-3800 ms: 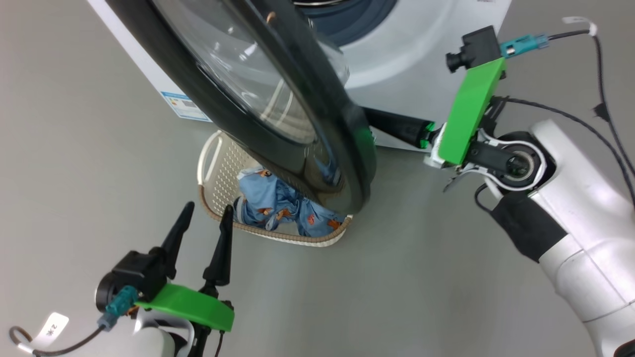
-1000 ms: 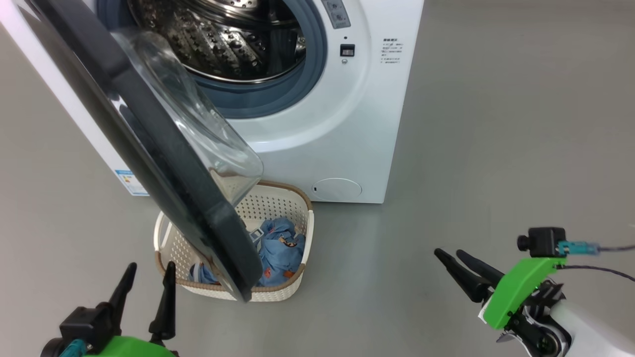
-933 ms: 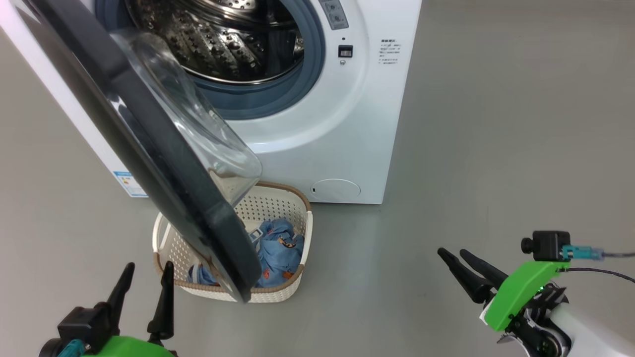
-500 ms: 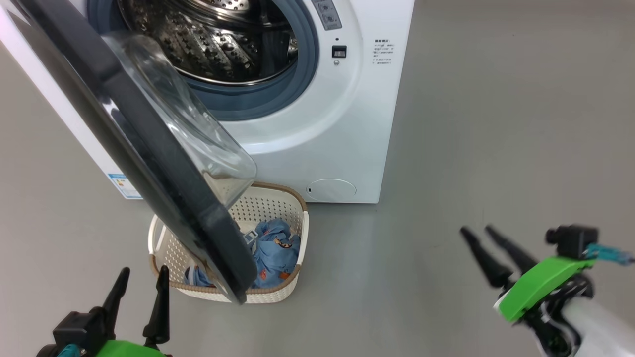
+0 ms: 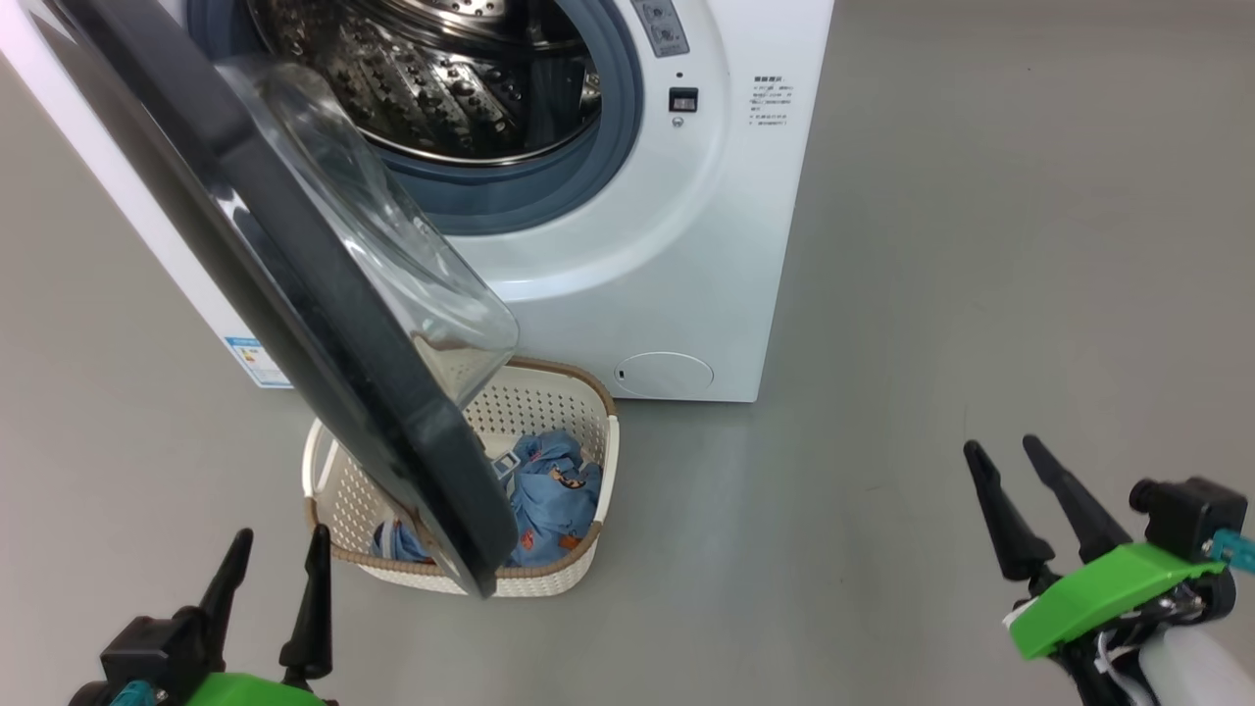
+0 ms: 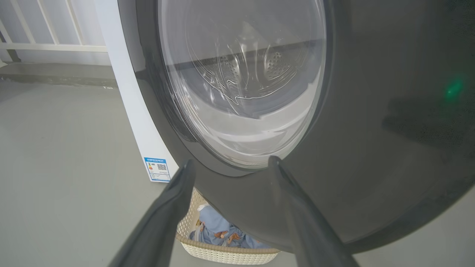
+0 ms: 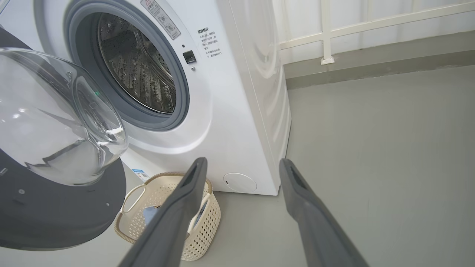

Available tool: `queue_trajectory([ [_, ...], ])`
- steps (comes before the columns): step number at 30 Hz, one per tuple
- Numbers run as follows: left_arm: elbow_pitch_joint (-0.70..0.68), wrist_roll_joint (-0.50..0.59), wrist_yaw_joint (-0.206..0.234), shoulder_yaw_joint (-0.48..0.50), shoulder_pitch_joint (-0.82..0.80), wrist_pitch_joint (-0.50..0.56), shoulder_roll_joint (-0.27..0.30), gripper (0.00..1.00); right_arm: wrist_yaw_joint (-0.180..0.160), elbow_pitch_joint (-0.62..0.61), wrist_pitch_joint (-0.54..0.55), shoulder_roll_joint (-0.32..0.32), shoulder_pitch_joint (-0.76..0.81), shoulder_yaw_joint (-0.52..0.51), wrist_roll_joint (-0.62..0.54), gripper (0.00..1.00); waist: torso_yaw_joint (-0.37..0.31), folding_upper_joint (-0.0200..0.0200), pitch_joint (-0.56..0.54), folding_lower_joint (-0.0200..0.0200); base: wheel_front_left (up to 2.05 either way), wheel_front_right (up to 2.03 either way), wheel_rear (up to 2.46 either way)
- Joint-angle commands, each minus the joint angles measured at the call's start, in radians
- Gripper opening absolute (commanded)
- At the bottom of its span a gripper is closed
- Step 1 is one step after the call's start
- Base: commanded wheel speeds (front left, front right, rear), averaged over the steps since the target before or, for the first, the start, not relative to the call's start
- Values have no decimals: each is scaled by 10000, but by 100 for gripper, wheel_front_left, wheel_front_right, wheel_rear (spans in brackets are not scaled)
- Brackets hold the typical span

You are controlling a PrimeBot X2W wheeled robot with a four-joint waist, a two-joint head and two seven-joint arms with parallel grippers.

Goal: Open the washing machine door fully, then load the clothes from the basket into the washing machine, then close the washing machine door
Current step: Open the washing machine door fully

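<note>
The washing machine [image 5: 686, 265] stands at the back with its steel drum [image 5: 441, 78] exposed. The washing machine door [image 5: 324, 333] is swung out towards me, its lower edge hanging over the basket [image 5: 564, 373] on the floor. The blue clothes [image 5: 549, 490] lie in the basket, partly hidden by the door. My left gripper [image 5: 280, 534] is open at the lower left, just short of the basket and facing the door's outer face [image 6: 371, 129]. My right gripper [image 5: 1000, 444] is open at the lower right, well apart from the machine, holding nothing.
Grey floor spreads wide to the right of the machine. A white railing [image 7: 334, 29] and a low kerb run along the back wall. A blue label sticker [image 6: 157, 168] marks the machine's left side, and a round flap [image 5: 667, 375] sits low on its front.
Over the last second my right gripper slid right and its fingers turned more upright. Before that it was up by the door's edge. Left gripper, door and basket have stayed put.
</note>
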Motion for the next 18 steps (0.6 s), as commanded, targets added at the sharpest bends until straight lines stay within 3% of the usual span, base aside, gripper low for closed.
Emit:
queue_trajectory([
  [1,-243,31,-15,384,-224,-65,172,100,29,-329,-119,63,311,-69,-307,100,8,-1,-12,0,0,0,0],
  [18,-259,31,-15,423,-275,-65,145,100,29,-565,-120,635,1122,-708,-1648,100,15,-1,63,0,0,0,0],
])
